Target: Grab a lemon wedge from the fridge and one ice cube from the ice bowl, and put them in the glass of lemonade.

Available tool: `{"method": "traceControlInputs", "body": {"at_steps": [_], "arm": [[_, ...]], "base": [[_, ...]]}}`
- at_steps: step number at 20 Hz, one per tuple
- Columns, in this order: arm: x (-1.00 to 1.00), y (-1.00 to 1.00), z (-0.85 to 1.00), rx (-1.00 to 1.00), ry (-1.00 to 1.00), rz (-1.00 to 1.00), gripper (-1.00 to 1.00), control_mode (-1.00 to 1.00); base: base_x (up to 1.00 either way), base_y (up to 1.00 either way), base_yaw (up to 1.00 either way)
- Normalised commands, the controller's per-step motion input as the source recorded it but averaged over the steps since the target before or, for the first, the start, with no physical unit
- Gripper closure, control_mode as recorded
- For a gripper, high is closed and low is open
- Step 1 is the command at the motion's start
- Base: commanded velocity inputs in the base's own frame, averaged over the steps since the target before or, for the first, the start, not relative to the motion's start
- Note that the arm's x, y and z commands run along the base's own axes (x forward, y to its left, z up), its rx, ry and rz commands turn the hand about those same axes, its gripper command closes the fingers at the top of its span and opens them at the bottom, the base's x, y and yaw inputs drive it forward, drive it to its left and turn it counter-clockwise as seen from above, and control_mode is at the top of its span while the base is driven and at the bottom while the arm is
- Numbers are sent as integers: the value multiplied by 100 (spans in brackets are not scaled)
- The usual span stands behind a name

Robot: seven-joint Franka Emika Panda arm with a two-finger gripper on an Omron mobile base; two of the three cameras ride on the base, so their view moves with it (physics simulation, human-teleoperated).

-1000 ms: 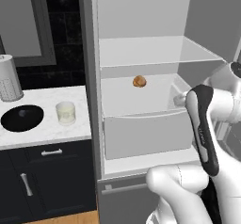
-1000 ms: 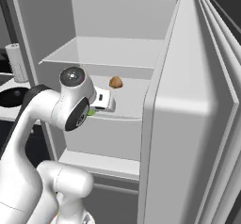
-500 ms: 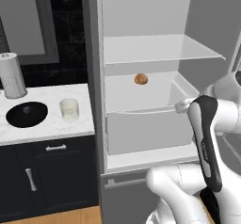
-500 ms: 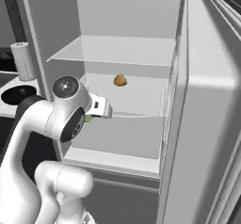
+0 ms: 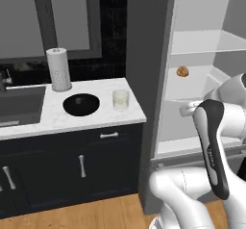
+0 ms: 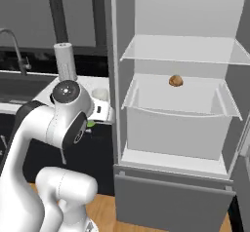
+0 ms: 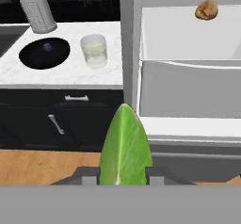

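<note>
In the hand view my gripper (image 7: pixel 123 178) is shut on the lemon wedge (image 7: pixel 124 145), a yellow-green slice that stands up between the fingertips. I am out in front of the open grey fridge (image 6: pixel 176 128), level with its white drawer (image 7: pixel 188 89). The glass of lemonade (image 7: pixel 94 50) stands on the white counter to the left, beside the black ice bowl (image 7: pixel 44 52). A pale ice cube (image 7: pixel 46 46) lies in the bowl. The left base view has the glass (image 5: pixel 120 99) and the bowl (image 5: pixel 81 104) left of the fridge (image 5: pixel 202 69).
A round brown food item (image 7: pixel 206 10) lies on the fridge shelf. A white paper-towel roll (image 5: pixel 58 69) stands behind the bowl, and a dark sink (image 5: pixel 19 103) with a tap (image 6: pixel 12 46) is further left. Navy cabinets (image 5: pixel 72 168) run under the counter.
Both base views have shifted, so the base has driven back and left. The counter, bowl and glass now show more fully. My hand has come out of the fridge with the wedge.
</note>
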Motion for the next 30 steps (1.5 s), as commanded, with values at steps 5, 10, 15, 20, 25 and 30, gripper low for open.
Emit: {"method": "traceControlInputs", "body": {"at_steps": [5, 10, 15, 20, 25, 30], "arm": [[0, 0, 0, 0, 0, 0, 100, 100], [0, 0, 0, 0, 0, 0, 100, 100], [0, 0, 0, 0, 0, 0, 100, 100], [0, 0, 0, 0, 0, 0, 100, 100], [0, 0, 0, 0, 0, 0, 100, 100], [0, 0, 0, 0, 0, 0, 100, 100]], "base": [[35, 90, -20], [74, 44, -10], [57, 21, -11], [17, 27, -18], [22, 68, -25], [52, 35, -18]]}}
